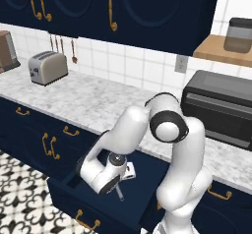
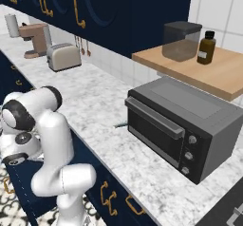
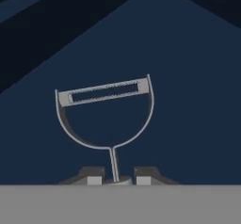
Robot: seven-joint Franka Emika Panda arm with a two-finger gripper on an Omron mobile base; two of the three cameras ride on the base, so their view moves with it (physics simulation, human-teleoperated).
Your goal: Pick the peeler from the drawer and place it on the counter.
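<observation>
So grasp looks done: in the hand view the claw (image 3: 115,180) is closed on the slim handle of the peeler (image 3: 104,112), fingertips (image 3: 94,178) pinching it from both sides, forked head and blade pointing away over the dark-blue floor of the drawer (image 3: 188,86)

Left base view has the arm bent down into the open drawer, claw (image 1: 119,192) low inside, thin handle poking out beneath it. Peeler reads as not lifted clear yet, though contact with the drawer floor can't be judged

Left to do: lift out past the drawer front, swing over, set it on the marble table (image 1: 93,98). Free space between toaster (image 1: 47,67) and oven (image 1: 219,107) seems the obvious drop zone
</observation>
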